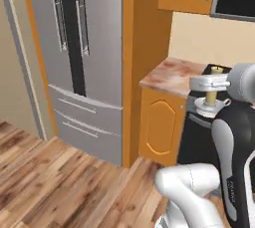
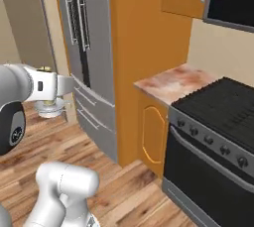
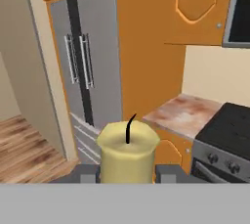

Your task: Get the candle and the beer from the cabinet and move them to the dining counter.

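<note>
Kitchen; candle between claw fingers

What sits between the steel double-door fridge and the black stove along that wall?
A tall orange side panel, then a low orange cupboard under a small reddish marbled countertop. The right base view shows it best; the steel fridge and black stove flank them.

We've got the fridge on the left, a tall panel right beside it, then a small countertop over a low cupboard, with the stove to its right. The candle sits upright between the tool fingers, out in front of all that.
</note>
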